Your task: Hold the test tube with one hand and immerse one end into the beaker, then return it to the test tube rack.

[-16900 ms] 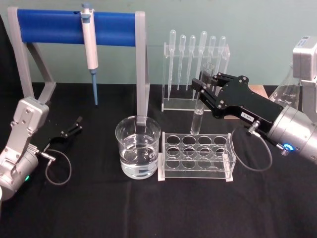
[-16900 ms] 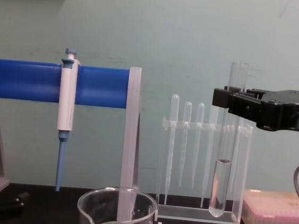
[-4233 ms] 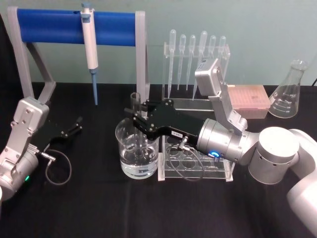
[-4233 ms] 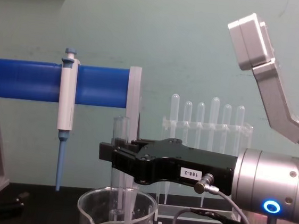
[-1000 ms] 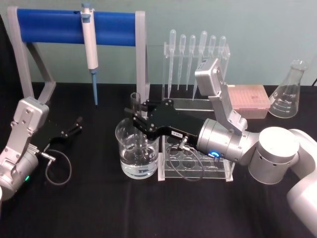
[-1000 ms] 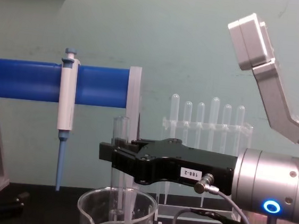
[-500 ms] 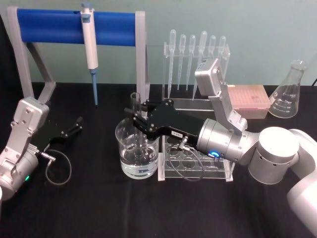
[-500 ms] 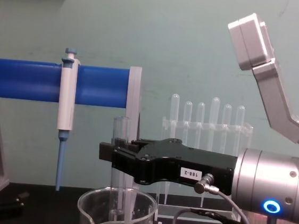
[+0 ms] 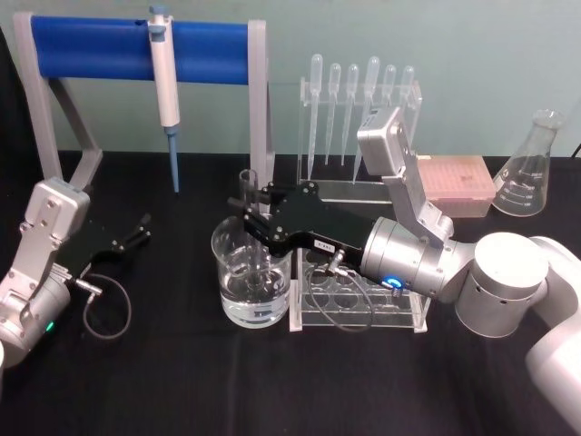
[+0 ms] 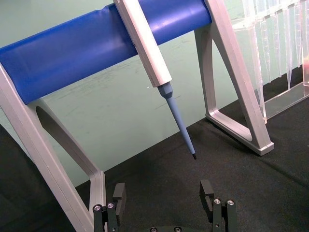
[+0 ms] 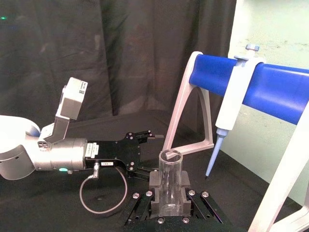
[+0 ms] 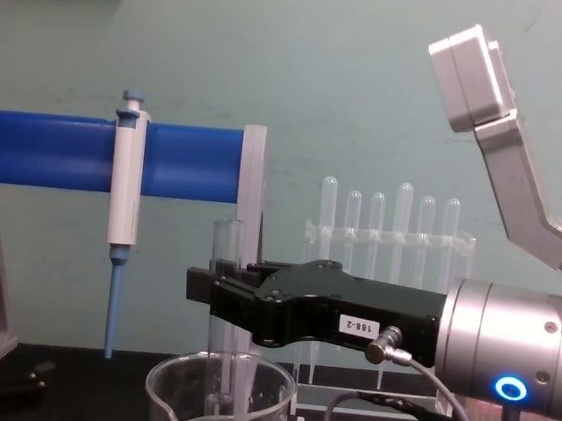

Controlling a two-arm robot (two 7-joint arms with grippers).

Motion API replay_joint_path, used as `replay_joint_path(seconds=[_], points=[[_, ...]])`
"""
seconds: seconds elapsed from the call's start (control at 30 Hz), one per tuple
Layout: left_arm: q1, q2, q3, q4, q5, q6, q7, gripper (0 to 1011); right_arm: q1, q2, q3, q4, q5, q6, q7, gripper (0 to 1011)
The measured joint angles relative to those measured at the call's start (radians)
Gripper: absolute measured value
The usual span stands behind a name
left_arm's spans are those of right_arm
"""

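The clear test tube (image 9: pixel 248 184) stands upright with its lower end inside the beaker (image 9: pixel 221 257), which holds clear liquid. My right gripper (image 9: pixel 246 214) reaches in from the right and is shut on the test tube just above the beaker's rim. From the chest, the test tube (image 12: pixel 224 247) rises above the black right gripper (image 12: pixel 204 288), and its lower part shows through the beaker (image 12: pixel 163 396). The right wrist view has the test tube (image 11: pixel 170 171) clamped between the fingers. My left gripper (image 9: pixel 136 228) rests open at the table's left, with nothing between its fingers (image 10: pixel 118 193).
A clear rack with round holes (image 9: pixel 359 292) stands right of the beaker. Behind are a blue-barred stand (image 9: pixel 100 50) holding a micropipette (image 9: pixel 165 86), a rack of plastic pipettes (image 9: pixel 359 109), a pink tip box (image 9: pixel 454 186) and a conical flask (image 9: pixel 529 168).
My right gripper has carried the test tube from above the holed rack leftward and down into the beaker. Over the last second nothing has visibly moved.
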Motion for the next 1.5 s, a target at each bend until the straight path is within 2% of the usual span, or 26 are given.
replay_joint_path(seconds=[0.37,0.6,0.7,0.9,1.07,1.13,1.23,1.27,1.4,1.5], points=[[0.0,0.0,0.0,0.0,0.0,0.0,0.0,1000,-0.003,0.002,0.007,-0.021,-0.005,-0.002,0.0,241],[0.0,0.0,0.0,0.0,0.0,0.0,0.0,1000,0.007,0.018,0.024,-0.082,0.0,0.017,-0.001,241],[0.0,0.0,0.0,0.0,0.0,0.0,0.0,1000,0.015,0.029,0.035,-0.117,0.011,0.033,-0.003,241],[0.0,0.0,0.0,0.0,0.0,0.0,0.0,1000,0.017,0.049,0.069,-0.172,0.075,0.06,-0.002,241],[0.0,0.0,0.0,0.0,0.0,0.0,0.0,1000,-0.003,0.093,0.109,-0.243,0.133,0.088,-0.012,241],[0.0,0.0,0.0,0.0,0.0,0.0,0.0,1000,-0.01,0.109,0.118,-0.265,0.143,0.095,-0.018,241],[0.0,0.0,0.0,0.0,0.0,0.0,0.0,1000,-0.035,0.159,0.142,-0.319,0.164,0.115,-0.036,241],[0.0,0.0,0.0,0.0,0.0,0.0,0.0,1000,-0.035,0.159,0.142,-0.319,0.164,0.115,-0.036,241],[0.0,0.0,0.0,0.0,0.0,0.0,0.0,1000,-0.066,0.21,0.165,-0.364,0.179,0.125,-0.052,241],[0.0,0.0,0.0,0.0,0.0,0.0,0.0,1000,-0.104,0.262,0.189,-0.405,0.194,0.13,-0.067,241]])
